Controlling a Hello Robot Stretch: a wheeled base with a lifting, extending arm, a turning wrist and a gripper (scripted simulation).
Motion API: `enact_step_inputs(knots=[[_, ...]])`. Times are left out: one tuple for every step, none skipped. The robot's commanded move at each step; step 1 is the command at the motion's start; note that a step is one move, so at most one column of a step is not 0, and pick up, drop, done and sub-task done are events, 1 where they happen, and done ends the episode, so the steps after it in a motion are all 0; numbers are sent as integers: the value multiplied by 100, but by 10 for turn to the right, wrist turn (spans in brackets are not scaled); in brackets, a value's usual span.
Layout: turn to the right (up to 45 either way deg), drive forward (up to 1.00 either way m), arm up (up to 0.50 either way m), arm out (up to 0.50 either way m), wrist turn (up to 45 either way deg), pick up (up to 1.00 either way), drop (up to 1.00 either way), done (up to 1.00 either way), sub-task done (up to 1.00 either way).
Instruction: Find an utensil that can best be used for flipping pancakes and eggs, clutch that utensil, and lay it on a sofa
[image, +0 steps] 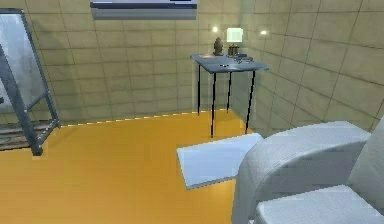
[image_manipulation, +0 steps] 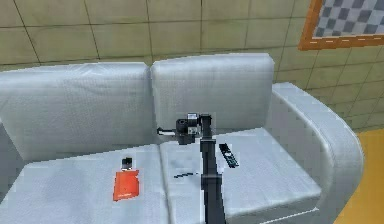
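Gripper (image_manipulation: 165, 128) at the far end of the dark arm (image_manipulation: 208, 170) sits in front of the grey sofa (image_manipulation: 80, 105), level with the line where the back cushions meet the seat, its thin fingers (image_manipulation: 160, 128) pointing toward the arm side view's left. With the sofa right behind the fingers, I cannot tell whether the gripper has hold of anything.

A thin dark sliver (image_manipulation: 183, 175) lies flat on the right-hand seat cushion, near that cushion's left edge and just left of the arm. It is too small to tell whether it is the flipping utensil. On the same cushion, toward its back edge and just right of the arm, lies a dark remote-like bar (image_manipulation: 229, 155). On the left-hand seat cushion, toward its right edge, lies a flat red thing (image_manipulation: 125, 186), and a small dark object (image_manipulation: 127, 162) sits just behind it. A framed checkered picture (image_manipulation: 350, 22) hangs on the tiled wall above the sofa's right end.

In the forward view the sofa's rounded arm fills the lower right corner. A pale mat (image: 215, 160) lies on the orange floor (image: 110, 165) beside it. Farther on, in the room's corner, stands a small table (image: 205, 62) on thin dark legs. It carries a lit lamp (image: 234, 37) near its back edge and a small dark figure (image: 218, 46) just left of the lamp. A grey framed panel (image: 20, 70) leans at the left edge.
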Motion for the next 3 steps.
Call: enact_step_inputs(knots=[[0, 0, 10, 0, 0, 0, 0, 0, 0], [0, 0, 0, -8, 0, 0, 0, 0, 0], [0, 0, 0, 0, 0, 0, 0, 100, 0]])
